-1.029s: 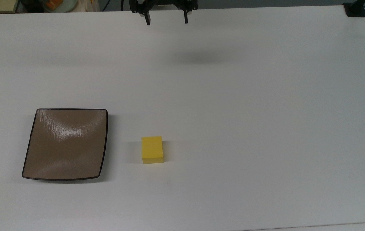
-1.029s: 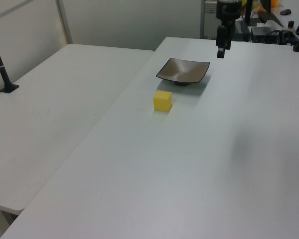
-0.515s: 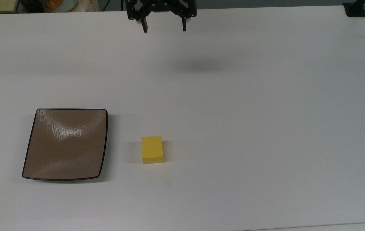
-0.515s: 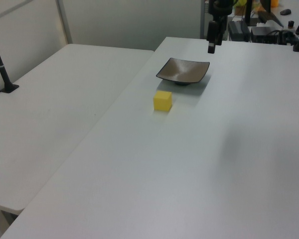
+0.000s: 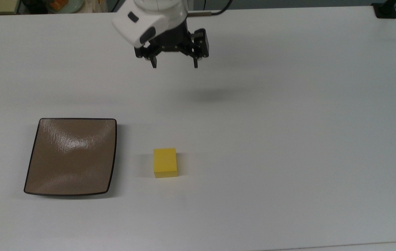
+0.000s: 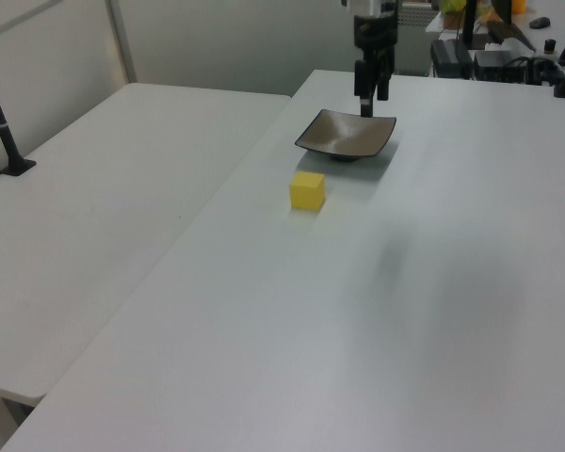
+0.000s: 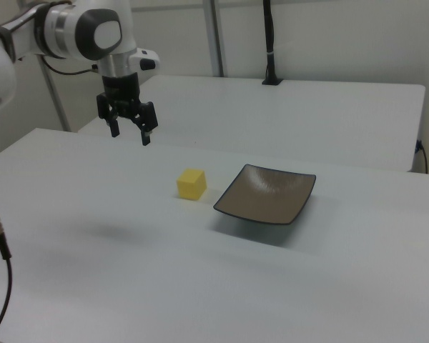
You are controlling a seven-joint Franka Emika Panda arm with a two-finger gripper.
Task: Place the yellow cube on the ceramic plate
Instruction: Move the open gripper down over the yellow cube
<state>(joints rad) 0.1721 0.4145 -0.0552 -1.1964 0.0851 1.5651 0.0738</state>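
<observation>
A small yellow cube (image 5: 165, 162) rests on the white table, just to the right of the brown ceramic plate (image 5: 71, 156) in the top view. The cube (image 6: 307, 190) also sits in front of the plate (image 6: 346, 135) in the left view, and the cube (image 7: 191, 184) lies left of the plate (image 7: 266, 194) in the right view. My gripper (image 5: 175, 65) hangs open and empty above the table, well beyond the cube toward the top view's upper edge. It shows high over the table in the right view (image 7: 129, 135) and in the left view (image 6: 366, 102).
The white table (image 5: 288, 139) stretches wide to the top view's right. A second white table (image 6: 104, 207) stands on the left view's left. A black post base (image 5: 386, 10) sits at the table's far right corner. Clutter lies beyond the far edge.
The arm has come down and forward from the top view's upper edge toward the cube, with its white wrist now in sight. Fingers stay open. Cube and plate have not moved.
</observation>
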